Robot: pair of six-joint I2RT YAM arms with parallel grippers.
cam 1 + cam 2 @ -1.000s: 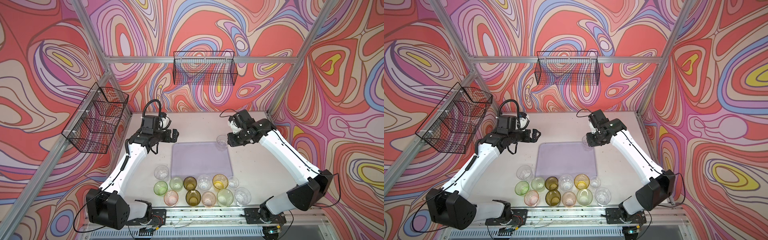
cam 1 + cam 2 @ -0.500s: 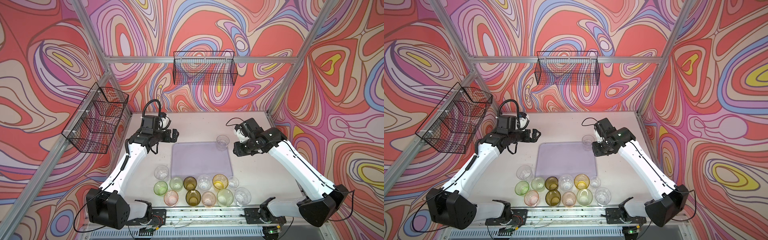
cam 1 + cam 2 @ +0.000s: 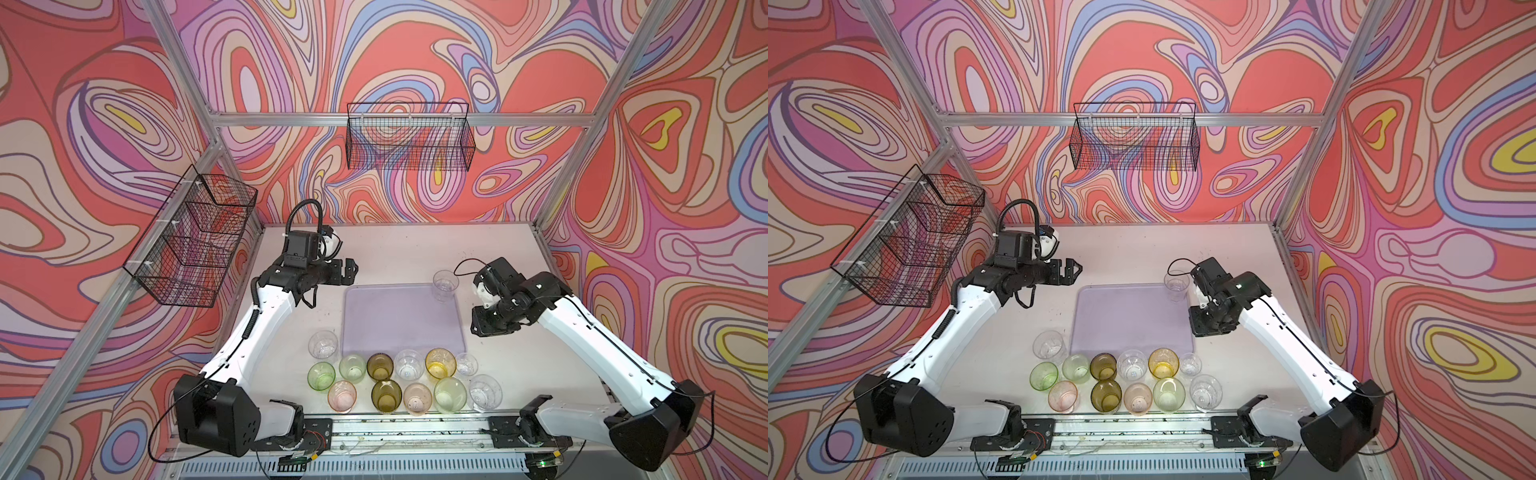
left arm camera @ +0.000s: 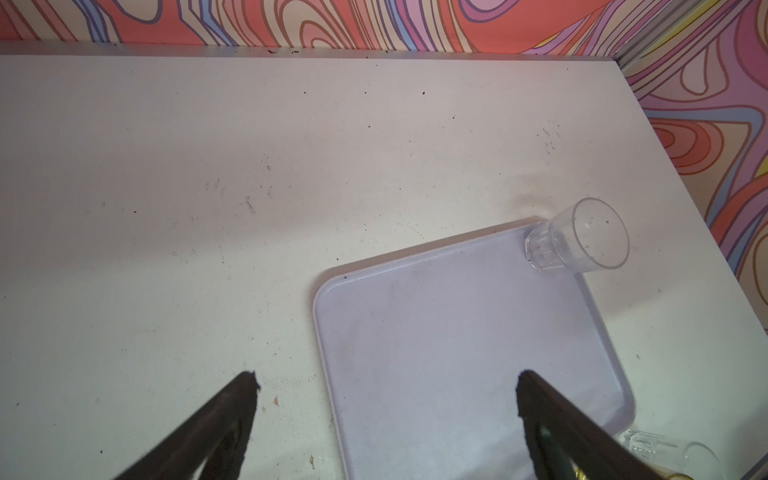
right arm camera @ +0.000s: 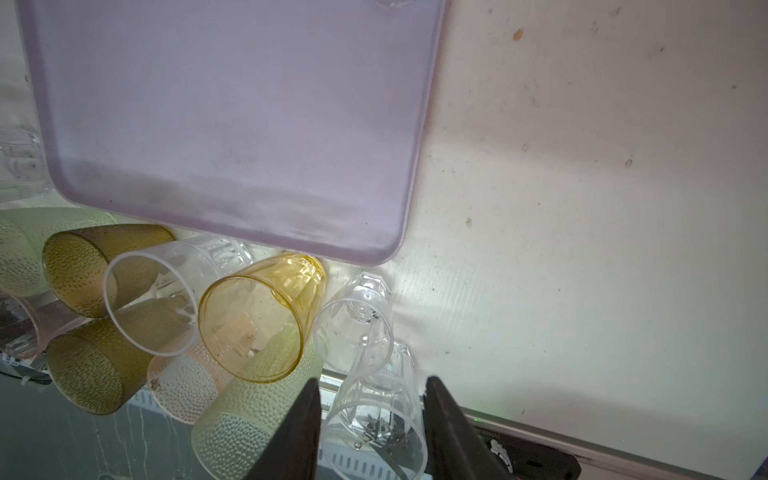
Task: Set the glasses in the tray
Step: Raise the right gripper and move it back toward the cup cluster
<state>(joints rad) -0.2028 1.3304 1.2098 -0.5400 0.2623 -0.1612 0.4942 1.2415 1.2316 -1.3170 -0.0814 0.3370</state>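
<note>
A clear glass (image 3: 445, 286) stands upright, mouth up, in the tray's (image 3: 395, 322) far right corner; left gripper (image 3: 350, 269) spread wide, right gripper (image 5: 372, 392) part-open, empty.

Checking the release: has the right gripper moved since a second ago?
Yes. The right gripper has pulled back from the clear glass toward the front, beside the tray.

Walls (image 3: 415, 50) with swirling red, pink and lilac patterns enclose a white table (image 3: 395, 249) dotted with dark specks, perhaps dirt. Aluminium bars (image 3: 270, 119) frame the corners. One black wire basket (image 3: 409, 137) hangs behind, another basket (image 3: 191, 241) left.
</note>
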